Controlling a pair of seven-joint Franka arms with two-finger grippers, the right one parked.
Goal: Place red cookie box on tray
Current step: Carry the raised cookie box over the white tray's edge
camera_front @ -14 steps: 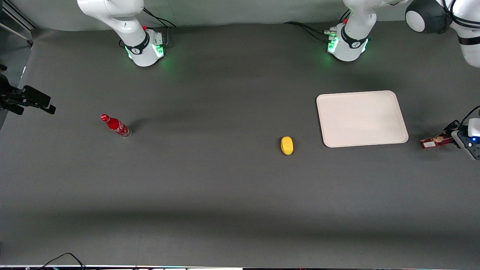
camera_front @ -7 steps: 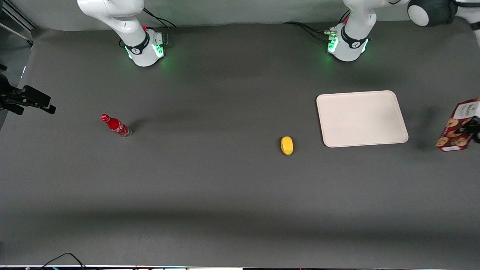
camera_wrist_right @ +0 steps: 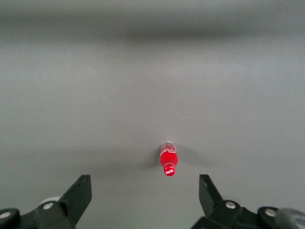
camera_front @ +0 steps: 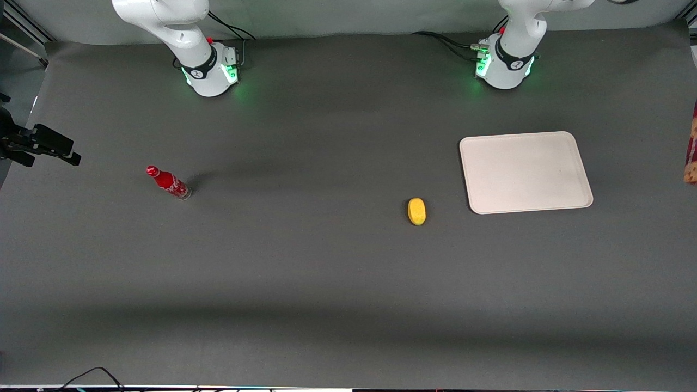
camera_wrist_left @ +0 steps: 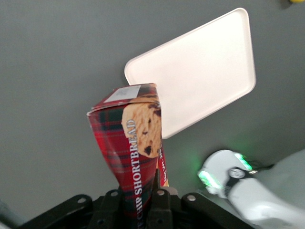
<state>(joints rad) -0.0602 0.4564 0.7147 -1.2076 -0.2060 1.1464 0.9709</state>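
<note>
The box (camera_wrist_left: 136, 143) is being pinched at its lower end by the gripper (camera_wrist_left: 140, 202), whose fingers are pressed against its two broad faces; the long axis is running straight out from the gripper, with the white label end farthest from it. In the front view only a sliver of the box (camera_front: 691, 155) is showing at the working arm's edge of the table, well above the surface as far as can be judged, and the gripper itself is not being seen there.

The tray (camera_front: 525, 171) is lying flat toward the middle of the table from the box, well apart from it; in the wrist view the tray (camera_wrist_left: 200, 90) is appearing past the box's free end, so the carry is judged to be a sideways move inward, followed by a lowering with the box tipped onto a broad face.

Nothing is standing between box and tray. A yellow thing (camera_front: 416, 211) is lying near the tray's corner nearest the front camera, on the parked arm's side, and a bottle (camera_front: 167, 182) is standing far off toward the parked arm's end; neither is being judged an obstacle.
</note>
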